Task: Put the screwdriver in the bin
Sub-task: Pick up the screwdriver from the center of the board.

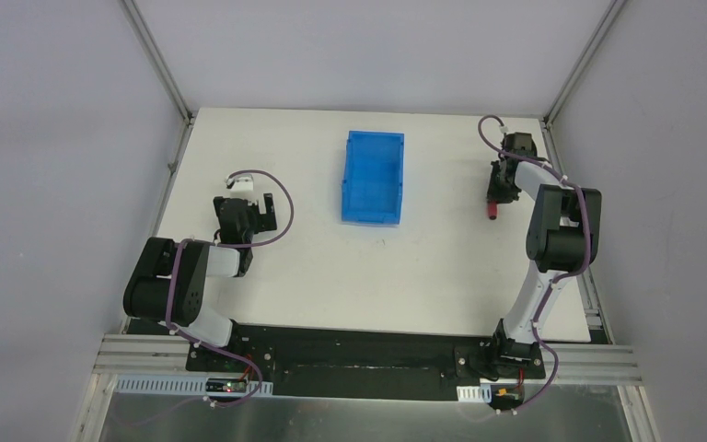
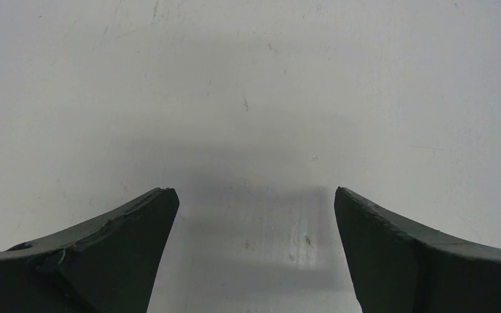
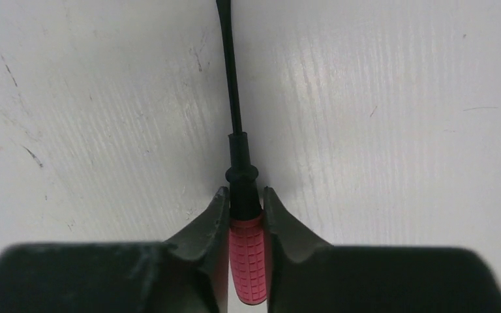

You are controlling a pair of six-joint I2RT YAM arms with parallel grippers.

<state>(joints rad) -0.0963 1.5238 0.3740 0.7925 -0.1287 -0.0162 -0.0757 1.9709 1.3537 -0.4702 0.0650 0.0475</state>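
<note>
Right arm (image 1: 552, 241) outstretched over the white counter (image 3: 398, 130), right hand (image 3: 242, 199) clamped on the slim red-handled black-shafted screwdriver (image 3: 242, 176); left hand (image 2: 254, 195) apart.

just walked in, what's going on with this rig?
The right gripper is pinched on the red handle of the screwdriver, at the far right of the table. I can't tell whether it is off the surface. The bin sits mid-table, to the arm's left, and looks empty. The left gripper hangs open over bare table, holding nothing.
</note>
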